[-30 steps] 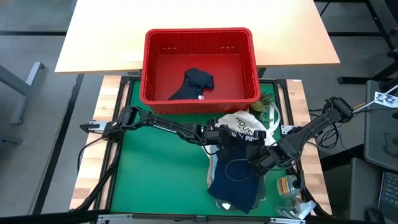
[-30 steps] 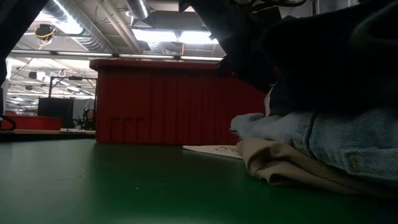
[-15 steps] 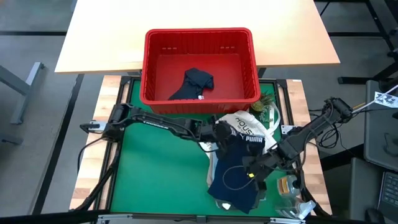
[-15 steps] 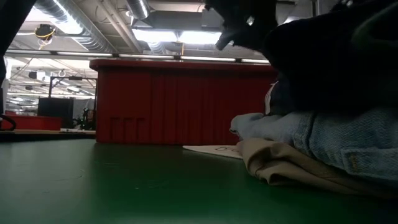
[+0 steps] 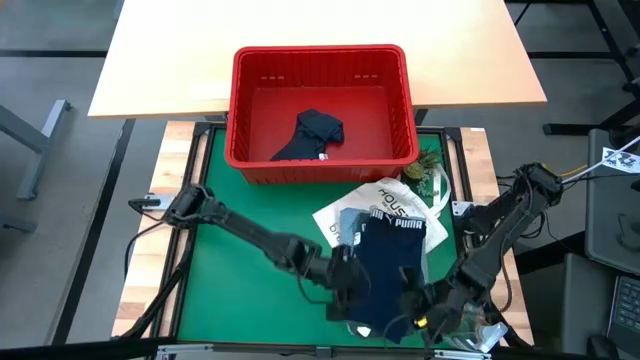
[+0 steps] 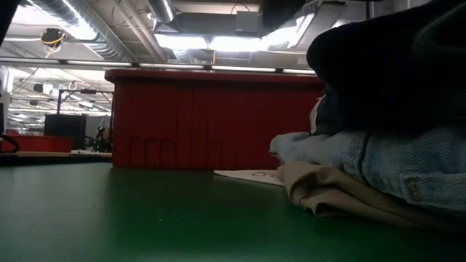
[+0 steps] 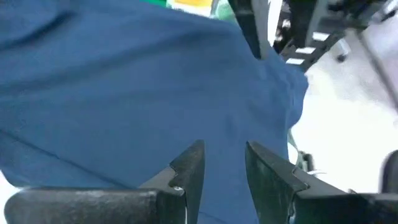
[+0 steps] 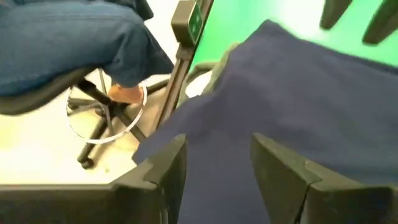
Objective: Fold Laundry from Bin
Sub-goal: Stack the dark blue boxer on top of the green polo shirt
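The navy shorts [image 5: 385, 262] are being worked on at the near end of the clothes pile by the left gripper [image 5: 352, 296] and right gripper [image 5: 425, 318], fingers apart and holding nothing, so the fold could be missed or the pile messed up.

Left arm stretched low and diagonal across the table, left gripper [image 5: 345, 290] near the front edge, fingers [image 7: 186, 168] parted. Right arm bent back from the right side, right gripper [image 5: 425, 315] close beside it, fingers [image 8: 283, 165] spread.
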`<action>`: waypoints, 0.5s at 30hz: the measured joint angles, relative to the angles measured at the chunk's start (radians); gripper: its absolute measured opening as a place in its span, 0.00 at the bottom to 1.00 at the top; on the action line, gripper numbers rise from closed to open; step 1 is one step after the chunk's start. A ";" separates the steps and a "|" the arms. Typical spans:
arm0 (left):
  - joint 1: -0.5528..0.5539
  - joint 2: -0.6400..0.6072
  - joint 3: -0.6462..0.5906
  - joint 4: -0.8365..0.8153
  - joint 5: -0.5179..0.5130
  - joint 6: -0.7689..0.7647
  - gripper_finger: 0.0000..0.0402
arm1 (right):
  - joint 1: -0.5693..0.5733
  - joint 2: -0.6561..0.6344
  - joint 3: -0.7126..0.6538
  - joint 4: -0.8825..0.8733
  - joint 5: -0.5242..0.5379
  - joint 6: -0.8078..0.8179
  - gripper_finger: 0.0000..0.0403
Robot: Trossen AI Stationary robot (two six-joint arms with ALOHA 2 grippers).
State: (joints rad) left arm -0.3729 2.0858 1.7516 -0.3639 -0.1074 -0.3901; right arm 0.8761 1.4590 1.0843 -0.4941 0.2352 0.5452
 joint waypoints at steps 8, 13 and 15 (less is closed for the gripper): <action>-0.104 0.056 0.000 0.061 -0.174 0.001 0.27 | 0.007 0.118 0.000 0.061 -0.011 0.008 0.44; -0.132 0.106 0.000 0.059 -0.187 0.000 0.27 | 0.007 0.171 0.000 0.055 -0.048 0.010 0.44; -0.139 0.124 0.000 0.055 -0.186 0.001 0.27 | 0.007 0.180 0.000 0.052 -0.070 0.011 0.44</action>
State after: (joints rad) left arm -0.5116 2.2094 1.7515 -0.3088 -0.2934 -0.3895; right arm 0.8833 1.6390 1.0840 -0.4421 0.1651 0.5559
